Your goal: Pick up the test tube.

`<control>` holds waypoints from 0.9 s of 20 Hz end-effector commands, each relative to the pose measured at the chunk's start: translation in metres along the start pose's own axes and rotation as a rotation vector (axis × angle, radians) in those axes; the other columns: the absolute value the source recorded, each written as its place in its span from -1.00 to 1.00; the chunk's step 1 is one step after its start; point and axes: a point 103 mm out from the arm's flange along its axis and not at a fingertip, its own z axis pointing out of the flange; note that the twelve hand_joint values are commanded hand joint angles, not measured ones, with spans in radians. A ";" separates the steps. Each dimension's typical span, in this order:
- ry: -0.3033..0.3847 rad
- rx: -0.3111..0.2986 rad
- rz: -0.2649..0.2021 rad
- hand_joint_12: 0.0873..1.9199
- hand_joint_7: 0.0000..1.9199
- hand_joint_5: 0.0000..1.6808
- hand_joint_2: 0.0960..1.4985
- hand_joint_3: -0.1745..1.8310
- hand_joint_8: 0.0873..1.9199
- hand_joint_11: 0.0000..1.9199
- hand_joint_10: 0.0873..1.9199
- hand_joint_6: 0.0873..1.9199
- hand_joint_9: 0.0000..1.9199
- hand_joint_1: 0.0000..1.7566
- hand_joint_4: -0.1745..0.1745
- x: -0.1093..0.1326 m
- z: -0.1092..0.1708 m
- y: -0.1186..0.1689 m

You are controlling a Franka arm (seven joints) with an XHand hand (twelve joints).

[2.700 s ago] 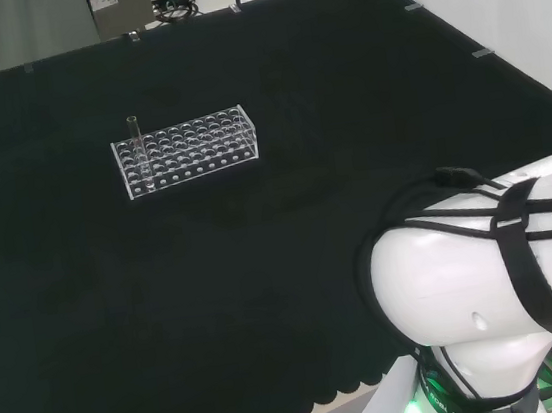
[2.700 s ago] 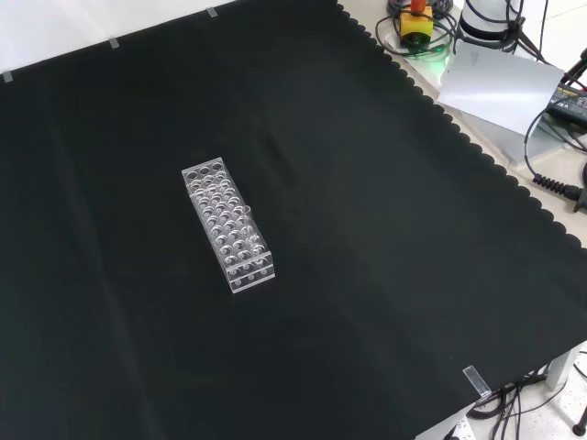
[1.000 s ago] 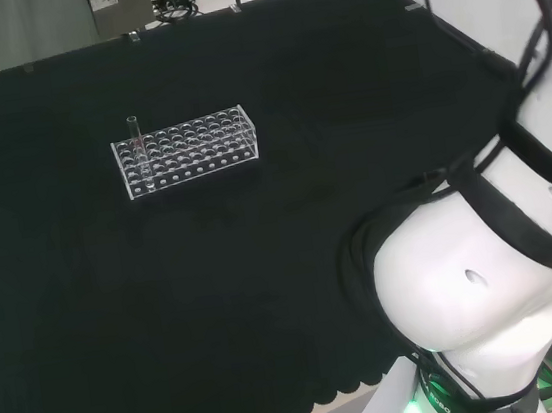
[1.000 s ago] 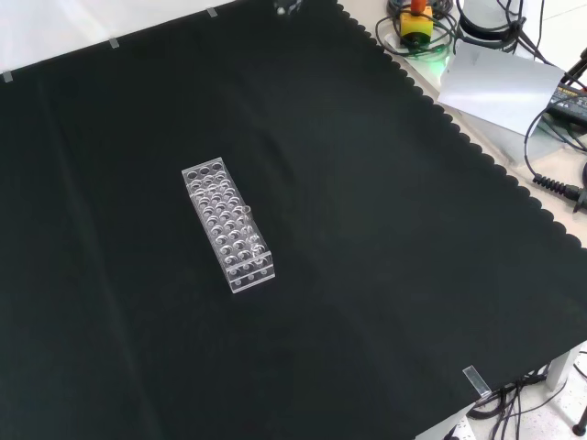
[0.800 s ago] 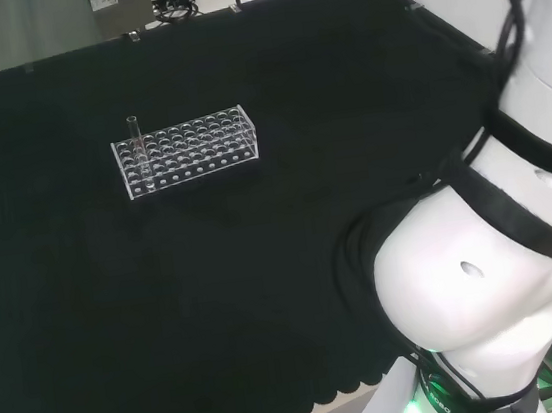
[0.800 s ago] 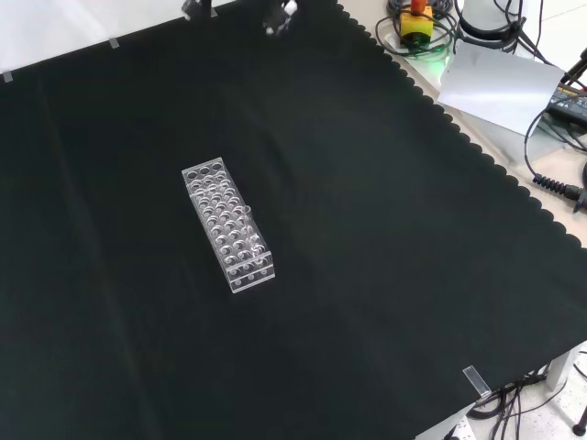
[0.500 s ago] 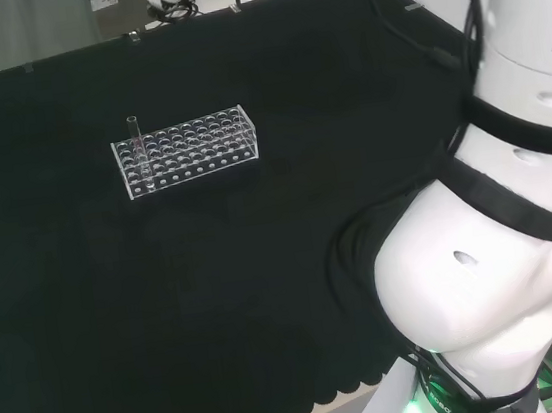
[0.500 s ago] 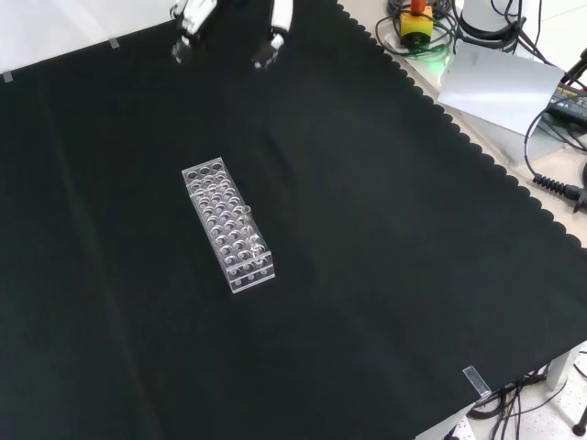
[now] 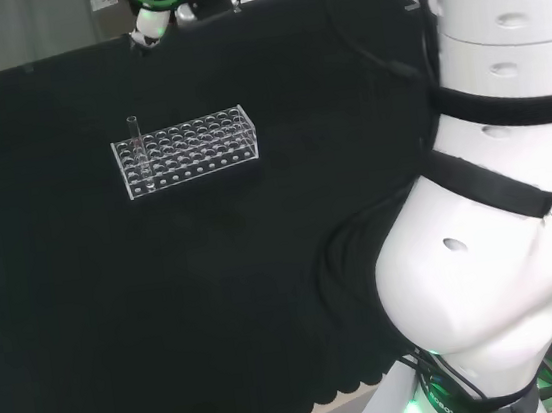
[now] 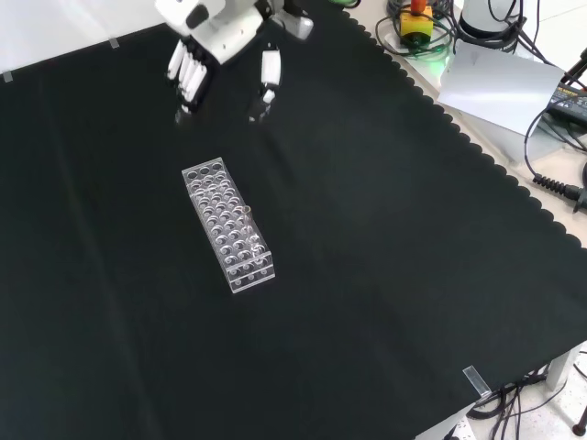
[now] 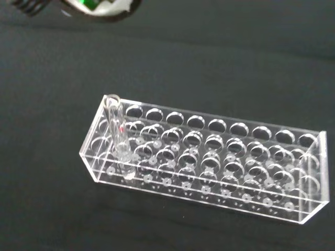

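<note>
Closest in the wrist view, a single slim clear glass test tube (image 11: pixel 116 137) stands upright in a hole near one end of a clear plastic rack (image 11: pixel 209 162), in the row along the long edge nearest the camera; its open rim rises above the rack's top plate, its rounded bottom rests low inside, and a small red mark shows on its wall. The rack is one long rectangular block with rows of round holes, and every other hole that can be seen is vacant. In the front view the rack (image 10: pixel 227 225) lies lengthwise near the middle of the table (image 10: pixel 385 275), which is covered in black cloth, and the tube (image 10: pixel 246 213) is faint along the rack's right edge. Farther up in that view, the black and white hand (image 10: pixel 220 41) hangs above the cloth, well apart from the rack, with its fingers (image 10: pixel 188 78) straight and spread from the thumb (image 10: pixel 268 78), holding nothing. In the head view the tube (image 9: pixel 135 148) stands at the rack's left end, and the hand (image 9: pixel 154 20) is beyond it, near the table's far edge.
</note>
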 end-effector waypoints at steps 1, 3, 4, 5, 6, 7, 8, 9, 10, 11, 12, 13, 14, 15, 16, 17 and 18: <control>-0.028 0.072 -0.024 0.44 -0.30 -0.32 -0.12 -0.27 -0.19 -0.45 -0.27 -0.94 -0.22 -0.04 -0.78 0.013 0.034 0.028; -0.039 0.090 -0.027 0.44 -0.28 -0.30 -0.12 -0.27 -0.19 -0.45 -0.27 -0.92 -0.22 -0.03 -0.78 0.015 0.043 0.036; -0.043 0.100 -0.028 0.44 -0.28 -0.30 -0.12 -0.27 -0.19 -0.45 -0.27 -0.92 -0.22 -0.03 -0.78 0.016 0.048 0.039; -0.047 0.110 -0.029 0.44 -0.27 -0.29 -0.12 -0.27 -0.19 -0.45 -0.27 -0.91 -0.22 -0.03 -0.78 0.017 0.052 0.043; -0.052 0.120 -0.030 0.44 -0.26 -0.28 -0.13 -0.27 -0.21 -0.45 -0.28 -0.88 -0.21 -0.03 -0.78 0.018 0.057 0.046; -0.056 0.130 -0.033 0.44 -0.26 -0.29 -0.13 -0.27 -0.22 -0.45 -0.29 -0.82 -0.21 -0.02 -0.79 0.018 0.062 0.049; -0.060 0.138 -0.035 0.44 -0.25 -0.32 -0.13 -0.26 -0.22 -0.45 -0.30 -0.73 -0.20 -0.02 -0.79 0.019 0.066 0.052; -0.066 0.147 -0.038 0.44 -0.24 -0.35 -0.13 -0.26 -0.22 -0.46 -0.30 -0.64 -0.20 -0.02 -0.79 0.020 0.071 0.055; -0.068 0.154 -0.040 0.44 -0.24 -0.36 -0.13 -0.26 -0.22 -0.46 -0.30 -0.58 -0.20 -0.02 -0.79 0.021 0.075 0.057; -0.069 0.159 -0.042 0.44 -0.23 -0.36 -0.13 -0.26 -0.22 -0.46 -0.30 -0.55 -0.20 -0.02 -0.80 0.023 0.079 0.060; -0.068 0.164 -0.043 0.44 -0.22 -0.35 -0.13 -0.26 -0.22 -0.46 -0.30 -0.52 -0.20 -0.02 -0.80 0.024 0.082 0.062; -0.069 0.169 -0.044 0.44 -0.21 -0.34 -0.13 -0.26 -0.21 -0.46 -0.30 -0.51 -0.20 -0.02 -0.79 0.025 0.085 0.064; -0.070 0.174 -0.046 0.44 -0.20 -0.34 -0.13 -0.26 -0.21 -0.46 -0.30 -0.50 -0.20 -0.01 -0.79 0.026 0.088 0.067; -0.072 0.179 -0.047 0.44 -0.19 -0.35 -0.14 -0.25 -0.21 -0.46 -0.30 -0.47 -0.19 -0.01 -0.79 0.028 0.091 0.070; -0.076 0.184 -0.049 0.44 -0.18 -0.35 -0.14 -0.25 -0.21 -0.46 -0.30 -0.45 -0.19 -0.01 -0.79 0.029 0.093 0.072; -0.080 0.188 -0.052 0.44 -0.18 -0.35 -0.14 -0.25 -0.21 -0.46 -0.30 -0.44 -0.19 0.00 -0.78 0.031 0.096 0.074; -0.084 0.193 -0.054 0.44 -0.17 -0.35 -0.14 -0.25 -0.21 -0.46 -0.30 -0.43 -0.19 0.00 -0.78 0.032 0.098 0.076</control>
